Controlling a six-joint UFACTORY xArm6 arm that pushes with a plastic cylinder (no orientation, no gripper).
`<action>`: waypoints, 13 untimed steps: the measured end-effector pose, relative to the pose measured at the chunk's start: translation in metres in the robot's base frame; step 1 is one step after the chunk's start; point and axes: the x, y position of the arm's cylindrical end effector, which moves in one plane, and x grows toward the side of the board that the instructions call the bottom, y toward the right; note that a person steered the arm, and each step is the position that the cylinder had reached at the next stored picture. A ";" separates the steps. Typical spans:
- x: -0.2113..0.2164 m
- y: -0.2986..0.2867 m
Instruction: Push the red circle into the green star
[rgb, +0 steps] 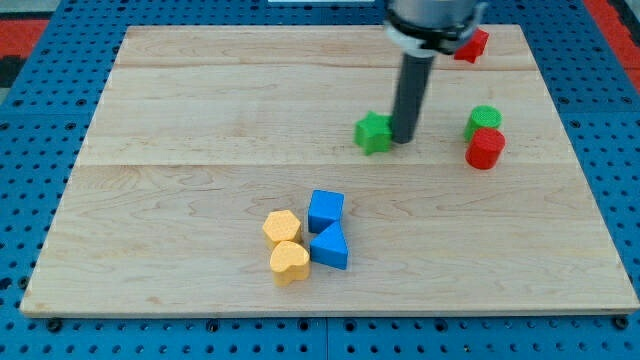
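Note:
The red circle (485, 148) lies on the wooden board at the view's right, touching a green circle (483, 121) just above it. The green star (373, 132) sits near the middle of the board's upper half, to the left of the red circle. My tip (405, 138) is down on the board right beside the green star's right side, touching or nearly touching it, and well to the left of the red circle.
A red block (472, 44) sits at the view's top right, partly behind the arm. A blue cube (326, 210), a blue triangle (330, 246), a yellow hexagon (282, 227) and a yellow heart (290, 262) cluster at the lower middle. The board's edge (330, 310) borders blue pegboard.

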 end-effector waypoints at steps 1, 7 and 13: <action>0.000 -0.039; 0.094 0.193; 0.038 0.117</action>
